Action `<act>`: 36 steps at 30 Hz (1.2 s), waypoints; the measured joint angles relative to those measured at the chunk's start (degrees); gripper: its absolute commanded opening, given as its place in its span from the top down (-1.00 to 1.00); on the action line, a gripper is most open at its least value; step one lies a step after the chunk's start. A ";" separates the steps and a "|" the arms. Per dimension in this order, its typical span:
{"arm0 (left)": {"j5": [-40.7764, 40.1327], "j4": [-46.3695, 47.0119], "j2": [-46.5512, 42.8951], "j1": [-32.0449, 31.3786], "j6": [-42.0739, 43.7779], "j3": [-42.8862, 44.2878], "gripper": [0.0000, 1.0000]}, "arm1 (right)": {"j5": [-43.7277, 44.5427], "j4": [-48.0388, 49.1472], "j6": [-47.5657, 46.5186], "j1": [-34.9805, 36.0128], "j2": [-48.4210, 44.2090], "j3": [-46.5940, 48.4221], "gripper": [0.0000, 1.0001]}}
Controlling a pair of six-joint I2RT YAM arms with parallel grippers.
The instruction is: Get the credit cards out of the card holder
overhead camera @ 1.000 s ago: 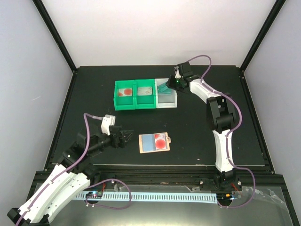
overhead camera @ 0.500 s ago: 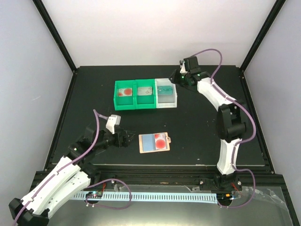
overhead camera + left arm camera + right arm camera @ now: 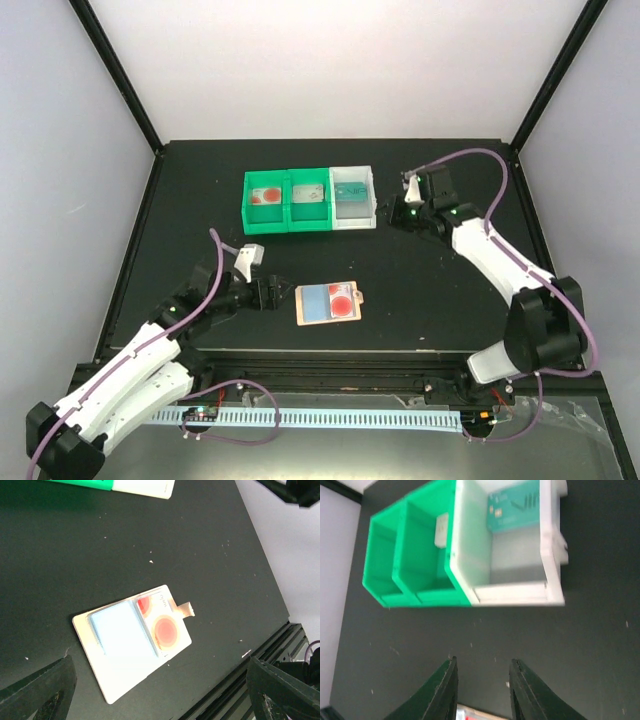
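Withdrawn from the white plastic bin (image 3: 355, 224), the right gripper (image 3: 404, 213) is slightly parted, empty. The left gripper (image 3: 272, 294) is spread wide just beside the tan leather-like card holder (image 3: 329, 303) — laid open, flat; its stiff, slick red-and-white card (image 3: 167, 630) is judged best pinched edgewise.

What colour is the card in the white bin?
Teal; the card shows best in the right wrist view.

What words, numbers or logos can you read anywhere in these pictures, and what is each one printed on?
Red-and-white card in the card holder: small print near one edge, too blurred to read.
Teal card in the white bin: pale marking, not legible.
No other text can be made out.
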 measured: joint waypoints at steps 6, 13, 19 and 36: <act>1.44 4.74 2.05 -0.02 -2.73 -3.67 -0.81 | -1.51 0.55 -0.59 1.86 -8.22 -10.69 0.43; 3.48 9.86 6.78 -0.07 -5.09 -5.99 -0.79 | -2.29 3.32 -0.11 6.54 -13.03 -19.82 0.42; 5.16 15.50 10.12 -0.76 -7.63 -8.26 -0.77 | -1.09 6.58 0.52 11.91 -13.29 -25.31 0.37; 7.06 25.75 15.87 -3.54 -12.96 -11.76 -0.74 | 2.23 14.34 2.56 25.14 -4.04 -26.82 0.31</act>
